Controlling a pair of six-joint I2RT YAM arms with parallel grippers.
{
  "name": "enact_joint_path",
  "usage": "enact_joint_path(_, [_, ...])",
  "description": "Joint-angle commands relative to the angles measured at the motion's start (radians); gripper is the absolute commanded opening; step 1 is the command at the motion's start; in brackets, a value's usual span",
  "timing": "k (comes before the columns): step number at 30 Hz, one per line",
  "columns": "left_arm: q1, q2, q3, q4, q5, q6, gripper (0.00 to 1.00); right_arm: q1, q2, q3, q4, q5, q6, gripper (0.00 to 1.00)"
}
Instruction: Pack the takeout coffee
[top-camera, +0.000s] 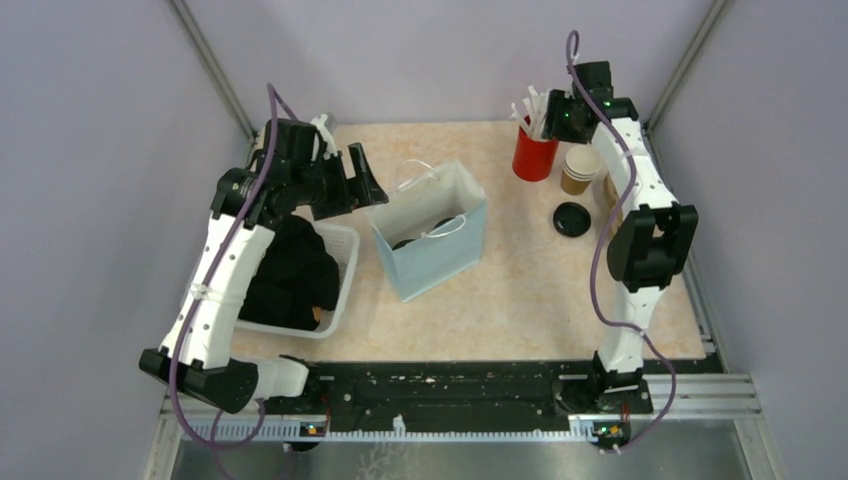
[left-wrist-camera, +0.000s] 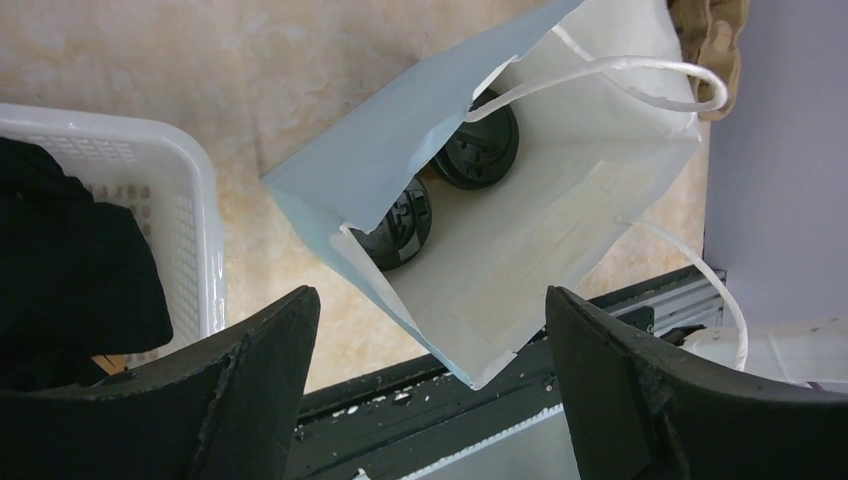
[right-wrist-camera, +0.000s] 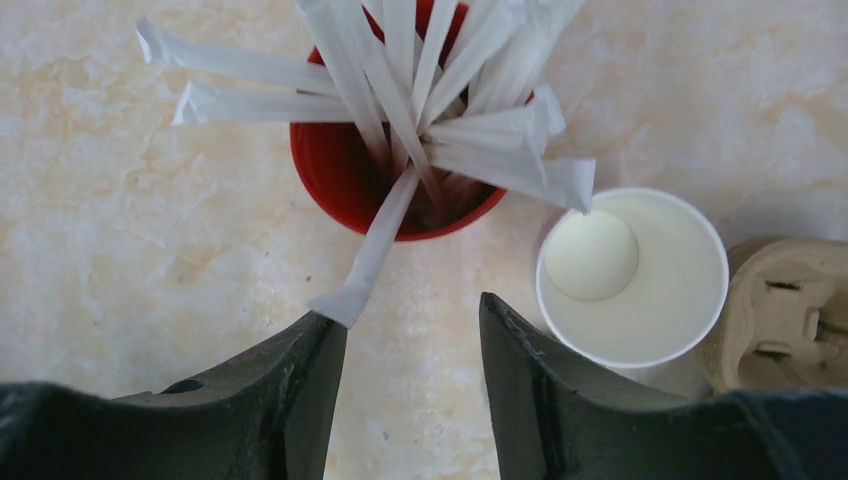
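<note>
Two lidded cups (left-wrist-camera: 478, 140) are in the blue bag (top-camera: 430, 240) mid-table, so partly packed. A stack of open cups (top-camera: 581, 168) and a black lid (top-camera: 572, 218) sit out far right. Left gripper (left-wrist-camera: 430, 300) hangs over the bag, jaws wide, empty. Right gripper (right-wrist-camera: 412, 320) hovers above the red straw cup (right-wrist-camera: 340, 180), fingers half-spread, probably gripping nothing.

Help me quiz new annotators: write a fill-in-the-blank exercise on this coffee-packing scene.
1. The pale blue bag already holds ____ lidded cups.
2. The straw cup holding white straws is ____ in colour.
3. A loose black lid lies on the ____, near a stack of open paper cups.
4. The left claw above the bag is ____, not shut.
Missing words: two; red; table; open.
</note>
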Motion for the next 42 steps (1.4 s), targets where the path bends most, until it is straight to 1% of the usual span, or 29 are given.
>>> enact_joint_path(1, [0.004,-0.037,0.007,0.072,0.008,0.04,0.9,0.005,0.046,0.114,0.115,0.004,-0.032,0.48])
enact_joint_path(5, [0.004,-0.031,0.008,0.069,0.019,0.043,0.9,0.007,0.104,0.149,0.116,-0.025,-0.01,0.38])
enact_joint_path(9, [0.005,-0.035,0.008,0.059,0.025,0.044,0.9,0.012,0.129,0.172,0.125,-0.02,0.0,0.29])
enact_joint_path(12, [0.004,-0.046,0.008,0.058,0.033,0.043,0.9,0.015,0.128,0.189,0.138,-0.012,-0.007,0.19])
enact_joint_path(16, [0.004,-0.061,0.005,0.054,0.054,0.038,0.89,0.023,0.1,0.194,0.169,-0.005,-0.028,0.02])
enact_joint_path(17, [0.004,-0.067,0.001,0.054,0.056,0.038,0.89,0.023,0.093,0.205,0.161,-0.004,-0.029,0.0])
enact_joint_path(21, [0.004,-0.089,-0.01,0.051,0.074,0.043,0.89,0.038,0.031,0.252,0.072,0.04,-0.029,0.0])
enact_joint_path(28, [0.004,-0.124,-0.049,0.072,0.092,0.067,0.9,0.089,-0.167,0.222,-0.046,0.128,-0.039,0.0])
enact_joint_path(30, [0.004,-0.121,-0.056,0.081,0.106,0.065,0.9,0.091,-0.205,0.22,-0.049,0.135,-0.043,0.0])
enact_joint_path(31, [0.004,-0.117,-0.053,0.083,0.119,0.064,0.9,0.091,-0.21,0.255,-0.064,0.132,-0.052,0.0])
enact_joint_path(33, [0.004,-0.107,-0.042,0.085,0.144,0.069,0.9,0.094,-0.186,0.399,-0.163,0.158,-0.062,0.0])
enact_joint_path(35, [0.004,-0.105,-0.033,0.084,0.149,0.077,0.9,0.094,-0.18,0.495,-0.234,0.16,-0.057,0.0])
enact_joint_path(37, [0.004,-0.107,-0.033,0.088,0.146,0.079,0.9,0.094,-0.215,0.529,-0.262,0.1,-0.044,0.0])
enact_joint_path(38, [0.004,-0.107,-0.033,0.092,0.15,0.081,0.9,0.095,-0.244,0.526,-0.264,0.04,-0.03,0.0])
enact_joint_path(40, [0.004,-0.104,-0.028,0.095,0.153,0.085,0.9,0.095,-0.327,0.474,-0.237,-0.136,0.001,0.0])
enact_joint_path(42, [0.004,-0.107,-0.029,0.098,0.14,0.087,0.9,0.113,-0.439,0.341,-0.13,-0.353,0.04,0.0])
